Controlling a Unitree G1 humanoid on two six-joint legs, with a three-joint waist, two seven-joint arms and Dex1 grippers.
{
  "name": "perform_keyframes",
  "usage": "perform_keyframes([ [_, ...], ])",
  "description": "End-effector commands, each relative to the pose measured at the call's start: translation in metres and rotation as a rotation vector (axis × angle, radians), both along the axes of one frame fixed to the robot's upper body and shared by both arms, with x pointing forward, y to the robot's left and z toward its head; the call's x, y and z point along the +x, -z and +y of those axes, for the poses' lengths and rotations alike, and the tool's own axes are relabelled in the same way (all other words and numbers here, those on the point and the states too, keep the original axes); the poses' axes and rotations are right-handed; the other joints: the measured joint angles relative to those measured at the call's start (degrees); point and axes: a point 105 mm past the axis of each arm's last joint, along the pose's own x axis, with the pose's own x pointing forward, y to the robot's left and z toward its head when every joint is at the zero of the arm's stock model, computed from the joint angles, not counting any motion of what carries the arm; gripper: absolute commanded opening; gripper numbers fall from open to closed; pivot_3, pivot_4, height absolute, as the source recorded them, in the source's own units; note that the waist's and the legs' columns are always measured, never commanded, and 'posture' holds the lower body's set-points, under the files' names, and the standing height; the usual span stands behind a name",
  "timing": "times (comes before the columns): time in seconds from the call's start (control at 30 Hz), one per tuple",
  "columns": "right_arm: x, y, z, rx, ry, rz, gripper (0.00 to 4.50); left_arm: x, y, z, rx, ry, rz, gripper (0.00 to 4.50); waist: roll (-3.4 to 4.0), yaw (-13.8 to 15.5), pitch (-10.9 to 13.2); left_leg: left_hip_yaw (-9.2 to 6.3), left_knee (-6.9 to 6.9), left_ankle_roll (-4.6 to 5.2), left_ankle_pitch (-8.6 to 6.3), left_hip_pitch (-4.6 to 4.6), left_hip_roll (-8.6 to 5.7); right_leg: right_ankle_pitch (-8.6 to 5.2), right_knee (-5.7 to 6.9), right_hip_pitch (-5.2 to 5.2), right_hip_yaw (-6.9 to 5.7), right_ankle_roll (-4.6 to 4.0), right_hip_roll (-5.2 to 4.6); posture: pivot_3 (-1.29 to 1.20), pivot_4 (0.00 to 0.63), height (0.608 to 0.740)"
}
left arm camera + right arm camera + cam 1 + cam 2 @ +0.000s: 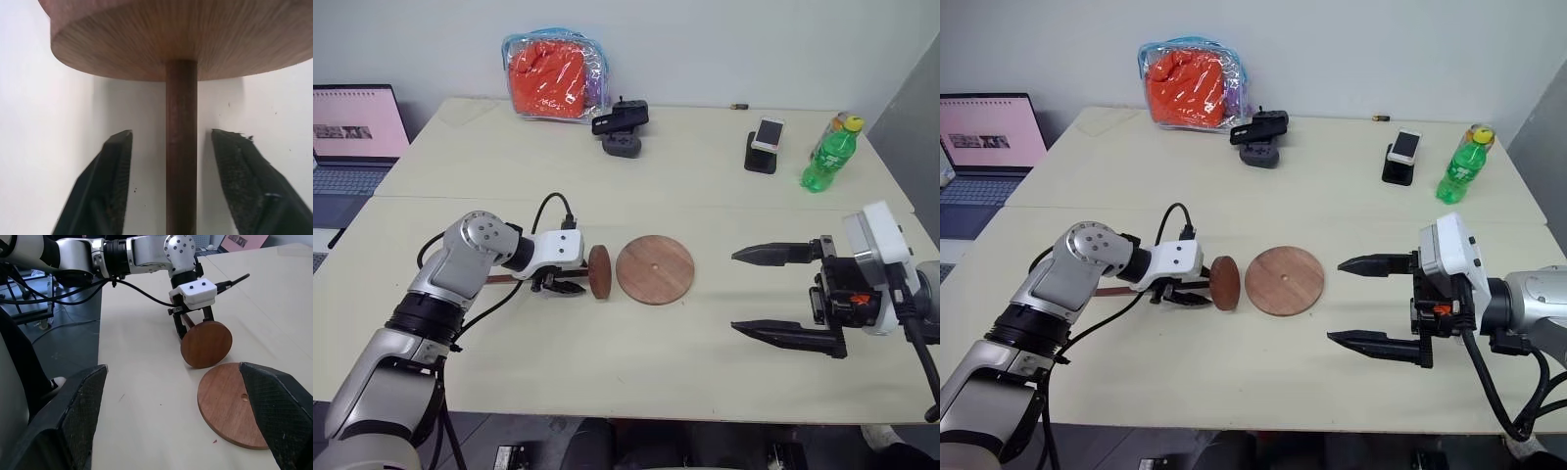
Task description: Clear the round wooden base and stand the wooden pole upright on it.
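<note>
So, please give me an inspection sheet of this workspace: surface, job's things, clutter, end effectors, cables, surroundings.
Surface: pale table, two tops joined by a seam.
Job's things: round wooden base lies flat, its top bare; wooden pole lies on the table, its end disc on edge beside the base, apart from it.
Clutter: orange bag, black device, phone on stand, green bottle, all at the far side.
End effectors: left end effector straddles the pole's rod, fingers not yet touching it; right end effector open, holding nothing.
Cables: black cable loops over the left wrist.
Surroundings: laptop to the left; white wall behind.
</note>
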Motion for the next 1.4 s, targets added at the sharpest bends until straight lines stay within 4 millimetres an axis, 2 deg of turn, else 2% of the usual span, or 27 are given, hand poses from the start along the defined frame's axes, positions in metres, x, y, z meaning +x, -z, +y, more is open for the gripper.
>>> perform_keyframes([
  [0.03, -0.002, -0.006, 0.0, 0.0, -0.003, -0.028, 4.5, 0.001, -0.003, -0.003, 0.026, 0.033, -0.015, 1.56, 0.0, 0.0, 0.0, 0.0, 0.0, 0.0, 0.0, 0.0, 0.0, 0.0, 0.0, 0.0, 0.0, 0.0, 0.0, 0.0, 0.15, 0.74],
  [0.27, -0.002, -0.006, 0.0, -0.002, 0.003, -0.03, 4.5, 0.001, -0.005, -0.001, 0.032, 0.039, -0.016, 0.3, 0.0, 0.0, 0.0, -0.01, 0.02, 0.0, 0.0, -0.02, 0.0, 0.0, 0.0, -0.01, -0.01, 0.0, 0.0, 0.0, 0.15, 0.74],
  [0.43, -0.003, -0.007, -0.002, -0.003, 0.01, -0.032, 4.5, 0.01, -0.034, 0.004, -0.061, -0.016, -0.082, 0.29, 0.0, 0.0, 0.0, -0.05, 0.06, 0.0, 0.0, -0.1, 0.0, 0.0, 0.01, -0.06, -0.05, 0.0, 0.0, 0.0, 0.15, 0.74],
  [0.53, -0.004, -0.008, -0.003, -0.004, 0.023, -0.032, 4.5, 0.016, -0.063, 0.007, -0.166, -0.065, -0.144, 0.29, 0.0, 0.0, 0.0, -0.09, 0.19, 0.0, 0.0, -0.3, 0.0, 0.0, 0.07, -0.22, -0.09, 0.0, 0.0, 0.0, 0.15, 0.74],
  [0.63, -0.004, -0.008, -0.007, -0.006, 0.051, -0.034, 4.5, 0.012, -0.117, -0.018, -0.511, -0.028, -0.199, 0.29, 0.0, 0.02, 0.0, -0.13, 0.32, 0.0, 0.0, -0.43, 0.01, 0.0, 0.09, -0.28, -0.12, 0.0, 0.0, 0.0, 0.15, 0.74],
  [0.73, -0.004, -0.008, -0.01, -0.01, 0.073, -0.037, 4.5, 0.009, -0.146, -0.037, -0.755, -0.015, -0.211, 0.29, -0.01, 0.49, 0.0, -0.35, 0.62, 0.04, -0.03, -0.71, 0.03, 0.01, 0.1, -0.3, -0.34, 0.01, -0.05, 0.0, 0.15, 0.74],
  [0.9, -0.002, -0.007, -0.013, -0.008, 0.127, -0.066, 4.5, 0.001, -0.153, -0.065, -0.944, 0.006, -0.203, 0.29, -0.01, 0.46, 0.0, -0.28, 0.67, 0.04, -0.02, -0.63, -0.07, 0.04, 0.1, -0.22, -0.24, 0.07, -0.15, 0.0, 0.15, 0.74],
  [1.13, 0.002, 0.007, -0.017, -0.05, 0.264, -0.105, 4.5, 0.01, -0.173, -0.094, -1.204, -0.061, -0.333, 0.29, -0.04, 0.73, -0.01, -0.26, 0.71, 0.03, -0.02, -0.65, -0.07, 0.06, 0.1, -0.22, -0.23, 0.1, -0.24, 0.0, 0.15, 0.74],
  [1.23, 0.005, 0.012, -0.018, -0.046, 0.334, -0.1, 4.5, 0.009, -0.168, -0.109, -1.264, -0.066, -0.298, 0.29, -0.05, 0.99, -0.02, -0.23, 0.7, 0.02, -0.02, -0.61, -0.07, 0.06, 0.1, -0.2, -0.2, 0.11, -0.24, 0.0, 0.15, 0.74],
  [1.4, 0.003, 0.016, -0.016, -0.042, 0.377, -0.11, 4.5, 0.011, -0.161, -0.121, -1.327, -0.101, -0.253, 0.29, -0.05, 1.09, -0.02, -0.16, 0.7, 0.01, -0.01, -0.59, -0.1, 0.07, 0.11, -0.21, -0.14, 0.12, -0.15, 0.0, 0.15, 0.74],
])
